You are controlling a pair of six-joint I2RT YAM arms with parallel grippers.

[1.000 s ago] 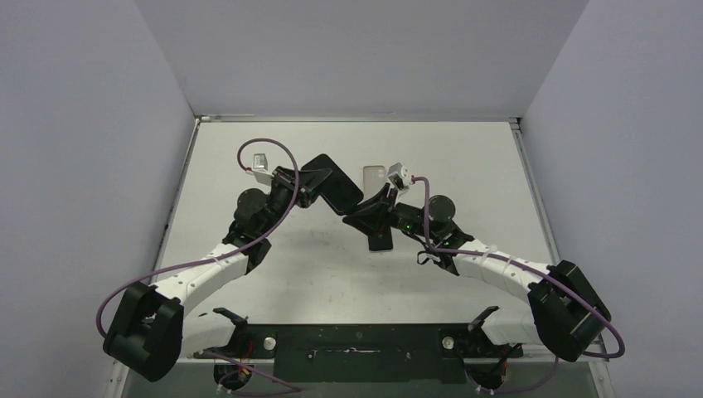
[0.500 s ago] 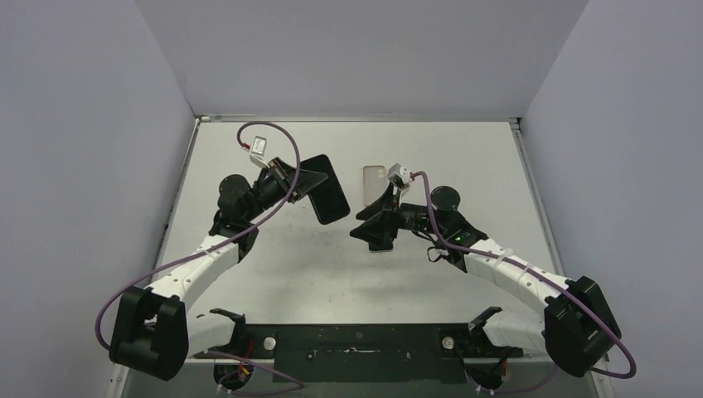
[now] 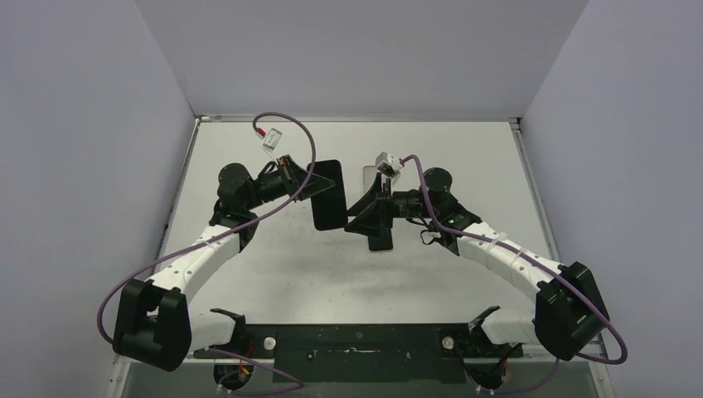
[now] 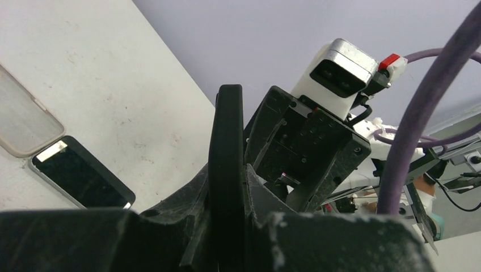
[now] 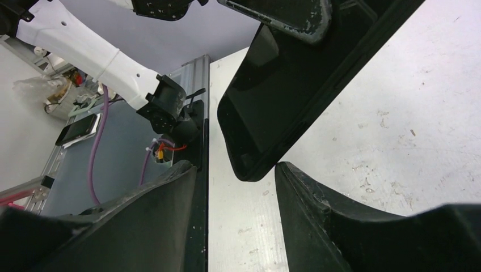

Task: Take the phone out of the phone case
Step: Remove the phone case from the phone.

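white table (image 3: 472, 166) carries two arms; the left gripper (image 3: 308, 186) is clamped on the one black phone case (image 3: 330, 197), held flat above the surface left of centre, with a glossy dark face showing on it in the right wrist view. the right gripper (image 5: 235, 170) hovers just beside it, fingers spread with nothing between them. two smaller things lie flat by the far middle: one dark-screened phone (image 4: 82, 178) and, just beside it, one pale case (image 4: 20, 122).

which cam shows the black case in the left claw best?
Top external: the black case shows its broad flat face, held in the left claw. Left wrist sees only its thin edge; right wrist catches much of its dark face up close.
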